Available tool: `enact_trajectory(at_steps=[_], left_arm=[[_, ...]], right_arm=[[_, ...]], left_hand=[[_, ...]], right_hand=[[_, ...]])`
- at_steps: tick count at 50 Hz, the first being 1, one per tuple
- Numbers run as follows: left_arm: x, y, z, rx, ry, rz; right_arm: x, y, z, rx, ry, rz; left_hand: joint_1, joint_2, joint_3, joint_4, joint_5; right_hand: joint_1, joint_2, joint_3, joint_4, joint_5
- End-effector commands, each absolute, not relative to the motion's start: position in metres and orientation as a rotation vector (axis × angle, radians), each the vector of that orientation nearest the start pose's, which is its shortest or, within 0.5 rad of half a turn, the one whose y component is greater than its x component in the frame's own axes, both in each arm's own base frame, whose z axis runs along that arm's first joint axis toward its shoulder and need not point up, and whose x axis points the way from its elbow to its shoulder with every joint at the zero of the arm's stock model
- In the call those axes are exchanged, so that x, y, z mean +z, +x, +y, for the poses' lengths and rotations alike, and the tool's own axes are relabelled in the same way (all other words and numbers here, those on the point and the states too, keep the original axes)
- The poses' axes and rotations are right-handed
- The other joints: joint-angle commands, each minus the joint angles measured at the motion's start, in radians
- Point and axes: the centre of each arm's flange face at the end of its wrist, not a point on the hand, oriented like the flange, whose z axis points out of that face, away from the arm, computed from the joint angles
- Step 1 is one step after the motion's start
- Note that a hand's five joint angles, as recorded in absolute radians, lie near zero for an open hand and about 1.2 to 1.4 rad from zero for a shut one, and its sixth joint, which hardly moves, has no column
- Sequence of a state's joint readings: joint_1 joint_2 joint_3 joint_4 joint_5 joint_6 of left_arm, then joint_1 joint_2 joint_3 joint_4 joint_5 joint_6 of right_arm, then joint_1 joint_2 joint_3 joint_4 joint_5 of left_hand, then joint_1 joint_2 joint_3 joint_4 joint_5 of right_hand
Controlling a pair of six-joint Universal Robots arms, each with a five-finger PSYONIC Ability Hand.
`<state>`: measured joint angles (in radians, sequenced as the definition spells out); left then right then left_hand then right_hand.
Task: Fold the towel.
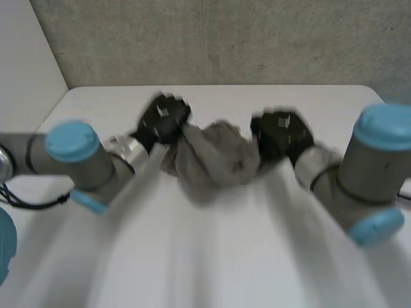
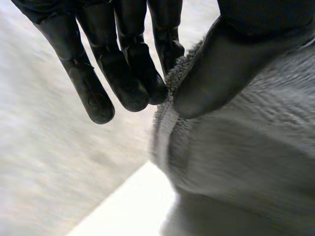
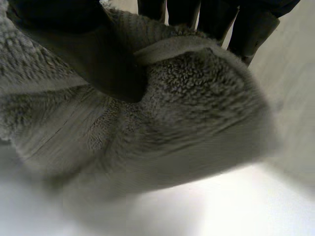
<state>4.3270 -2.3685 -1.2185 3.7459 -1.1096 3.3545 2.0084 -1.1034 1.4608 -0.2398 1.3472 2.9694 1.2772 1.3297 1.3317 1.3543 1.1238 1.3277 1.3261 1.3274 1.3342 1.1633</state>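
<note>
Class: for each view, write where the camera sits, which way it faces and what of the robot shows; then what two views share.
Head view: behind and between the arms, facing down at the white table; both arms, left hand and right hand show.
Left wrist view: on the left wrist, facing along its palm; its fingers pinch a crumpled grey terry towel.
Right wrist view: on the right wrist; its thumb clamps the towel.
Shared: the towel.
</note>
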Motion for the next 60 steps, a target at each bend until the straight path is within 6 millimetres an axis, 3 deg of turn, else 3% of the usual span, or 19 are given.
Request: enact_trajectory(at_steps=[1,2,3,4,6,10,13,15,17,18,20,23,25,30,36,39,44,50,60], left_arm=[[0.299,-0.287,-0.443,-2.901,0.707,1.433],[0.299,-0.287,-0.443,-2.901,0.705,1.432],[0.334,-0.28,-0.445,-2.949,0.594,1.306],[0.335,-0.28,-0.445,-2.95,0.593,1.305],[0.39,-0.27,-0.438,-3.016,0.453,1.1],[0.418,-0.265,-0.428,-3.047,0.427,1.0],[0.423,-0.262,-0.421,-3.041,0.427,1.014],[0.412,-0.262,-0.422,-3.015,0.443,1.071],[0.376,-0.257,-0.423,-2.938,0.484,1.248],[0.375,-0.257,-0.423,-2.937,0.484,1.249],[0.33,-0.251,-0.417,-2.836,0.553,1.45],[0.306,-0.247,-0.413,-2.781,0.599,1.551],[0.255,-0.24,-0.4,-2.664,0.708,1.757],[0.194,-0.224,-0.373,-2.465,0.839,1.966],[0.144,-0.2,-0.354,-2.203,0.98,1.952],[0.137,-0.193,-0.354,-2.158,0.996,1.926],[0.121,-0.181,-0.355,-2.071,1.025,1.901],[0.122,-0.181,-0.356,-2.074,1.017,1.895],[0.118,-0.181,-0.359,-2.09,0.994,1.92]], right_arm=[[0.321,0.322,-0.334,-2.361,-0.898,1.544],[0.35,0.326,-0.338,-2.48,-0.88,1.445],[0.376,0.329,-0.339,-2.582,-0.827,1.358],[0.376,0.329,-0.339,-2.583,-0.827,1.357],[0.421,0.332,-0.336,-2.736,-0.66,1.184],[0.436,0.332,-0.337,-2.804,-0.561,1.119],[0.422,0.339,-0.335,-2.76,-0.601,1.183],[0.408,0.346,-0.33,-2.705,-0.654,1.241],[0.372,0.352,-0.326,-2.581,-0.774,1.41],[0.372,0.352,-0.326,-2.58,-0.775,1.41],[0.353,0.353,-0.325,-2.515,-0.837,1.49],[0.317,0.353,-0.317,-2.377,-1.0,1.611],[0.283,0.35,-0.307,-2.241,-1.154,1.7],[0.246,0.338,-0.286,-2.068,-1.333,1.809],[0.23,0.32,-0.269,-1.99,-1.375,1.881],[0.226,0.309,-0.266,-1.982,-1.368,1.895],[0.212,0.292,-0.267,-1.955,-1.352,1.965],[0.199,0.275,-0.275,-1.931,-1.314,2.051],[0.184,0.263,-0.28,-1.958,-1.274,2.09]], left_hand=[[0.119,0.067,0.065,0.042,0.098],[0.119,0.067,0.065,0.042,0.098],[0.119,0.067,0.065,0.042,0.098],[0.119,0.067,0.065,0.042,0.098],[0.119,0.067,0.065,0.042,0.098],[0.119,0.067,0.065,0.042,0.098],[0.119,0.067,0.065,0.042,0.098],[0.119,0.067,0.065,0.042,0.098],[0.119,0.067,0.065,0.042,0.098],[0.119,0.067,0.065,0.042,0.098],[0.119,0.067,0.065,0.042,0.098],[0.119,0.067,0.065,0.042,0.098],[0.119,0.067,0.065,0.042,0.098],[0.119,0.067,0.065,0.042,0.098],[0.119,0.067,0.065,0.042,0.098],[0.119,0.067,0.065,0.042,0.098],[-0.581,-0.634,-0.636,-0.658,-0.602],[-0.872,-0.925,-0.927,-0.949,-0.893],[-0.89,-0.943,-0.945,-0.968,-0.912]], right_hand=[[0.069,0.07,0.069,0.062,0.058],[0.069,0.07,0.069,0.062,0.058],[0.069,0.07,0.069,0.062,0.058],[0.069,0.07,0.069,0.062,0.058],[0.069,0.07,0.069,0.062,0.058],[0.069,0.07,0.069,0.062,0.058],[0.069,0.07,0.069,0.062,0.058],[0.069,0.07,0.069,0.062,0.058],[0.069,0.07,0.069,0.062,0.058],[0.069,0.07,0.069,0.062,0.058],[0.069,0.07,0.069,0.062,0.058],[0.069,0.07,0.069,0.062,0.058],[0.069,0.07,0.069,0.062,0.058],[0.069,0.07,0.069,0.062,0.058],[0.069,0.07,0.069,0.062,0.058],[0.069,0.07,0.069,0.062,0.058],[0.069,0.07,0.069,0.062,0.058],[0.069,0.07,0.069,0.062,0.058],[0.069,0.07,0.069,0.062,0.058]])
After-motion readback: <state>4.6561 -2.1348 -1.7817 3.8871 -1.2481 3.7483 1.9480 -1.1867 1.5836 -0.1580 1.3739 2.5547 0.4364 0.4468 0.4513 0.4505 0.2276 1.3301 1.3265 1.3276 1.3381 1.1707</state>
